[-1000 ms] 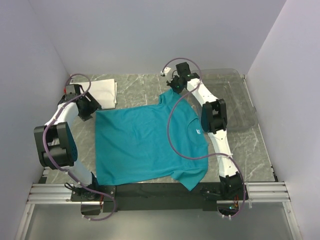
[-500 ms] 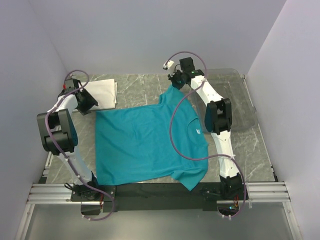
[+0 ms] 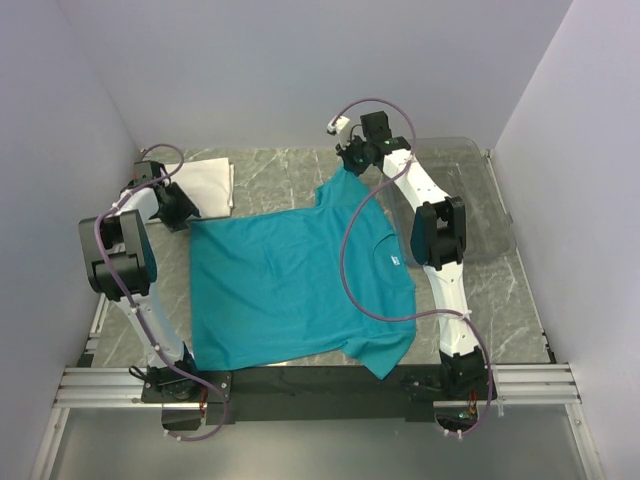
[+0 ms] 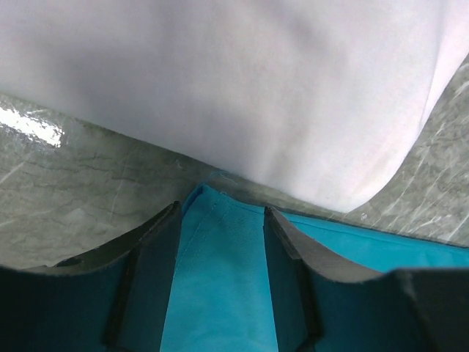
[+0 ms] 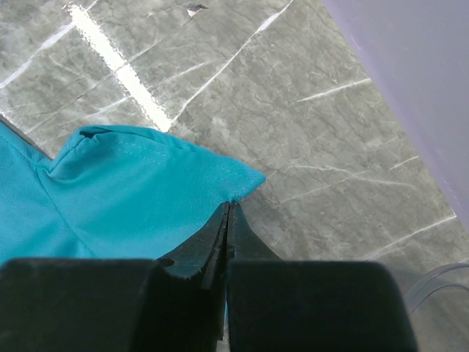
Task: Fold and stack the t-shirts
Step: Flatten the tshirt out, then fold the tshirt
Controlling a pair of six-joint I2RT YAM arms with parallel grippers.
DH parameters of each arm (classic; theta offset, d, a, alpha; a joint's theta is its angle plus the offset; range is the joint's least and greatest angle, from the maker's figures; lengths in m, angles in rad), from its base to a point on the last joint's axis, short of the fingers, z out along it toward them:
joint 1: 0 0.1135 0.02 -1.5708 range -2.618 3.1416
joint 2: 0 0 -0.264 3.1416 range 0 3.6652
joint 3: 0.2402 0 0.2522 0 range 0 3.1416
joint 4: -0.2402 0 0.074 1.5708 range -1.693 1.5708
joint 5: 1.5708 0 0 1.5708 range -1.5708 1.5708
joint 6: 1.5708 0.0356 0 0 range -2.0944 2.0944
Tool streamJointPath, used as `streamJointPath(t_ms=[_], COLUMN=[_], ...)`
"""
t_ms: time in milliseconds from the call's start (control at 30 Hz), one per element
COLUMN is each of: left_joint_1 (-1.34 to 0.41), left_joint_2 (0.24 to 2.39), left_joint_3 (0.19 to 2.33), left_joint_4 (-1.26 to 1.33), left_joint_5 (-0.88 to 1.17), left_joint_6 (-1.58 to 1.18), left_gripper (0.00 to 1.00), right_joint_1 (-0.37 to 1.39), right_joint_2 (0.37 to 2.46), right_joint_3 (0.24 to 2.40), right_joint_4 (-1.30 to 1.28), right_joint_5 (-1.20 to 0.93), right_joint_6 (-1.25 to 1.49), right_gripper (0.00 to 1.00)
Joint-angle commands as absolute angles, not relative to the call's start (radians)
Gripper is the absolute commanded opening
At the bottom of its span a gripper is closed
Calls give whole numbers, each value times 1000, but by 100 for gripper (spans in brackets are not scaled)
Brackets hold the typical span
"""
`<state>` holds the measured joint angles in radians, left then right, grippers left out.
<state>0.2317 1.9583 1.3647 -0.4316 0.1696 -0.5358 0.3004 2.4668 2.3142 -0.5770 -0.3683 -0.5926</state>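
Teal t-shirt lies spread flat across the middle of the grey marble-look table, hem to the left, collar to the right, and its near sleeve reaches the table's near edge. A small pale neck label sits inside the collar; any print on it is too small to read. No other writing or brand is visible.

Left gripper is low at the shirt's far-left hem corner. Its jaws are apart and straddle the teal corner, which lies between the fingers without being pinched.

Right gripper is at the far sleeve with its jaws pressed together on the sleeve's hem edge. In the top view the sleeve rises in a point to the gripper.

White t-shirt is folded in the far-left corner of the table, just beyond the left gripper. In the wrist view its edge lies just beside the teal corner.

Clear bin is at the far right, beyond the right arm.
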Motion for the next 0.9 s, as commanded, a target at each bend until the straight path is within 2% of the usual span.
streamJointPath(t_ms=[0,400,500,533,600,867], left_joint_1=[233,227,227,227,226,224], left_joint_2=[1973,2017,2020,2019,2004,1824], left_joint_3=[1414,1413,1414,1419,1420,1374], left_joint_4=[-433,-449,-446,-446,-439,-384], left_joint_5=[180,160,141,135,129,92], left_joint_6=[-509,-488,-485,-483,-483,-440], left_gripper=[54,37,22,11,1,1], right_joint_1=[291,291,293,291,293,252], right_joint_2=[2405,2398,2393,2388,2375,2303], right_joint_3=[2298,2286,2280,2276,2258,2217], right_joint_4=[-557,-561,-568,-568,-565,-502], right_joint_5=[-387,-383,-385,-387,-388,-400], right_joint_6=[-583,-581,-581,-581,-581,-502], right_gripper=[0,0,0,0,0,0])
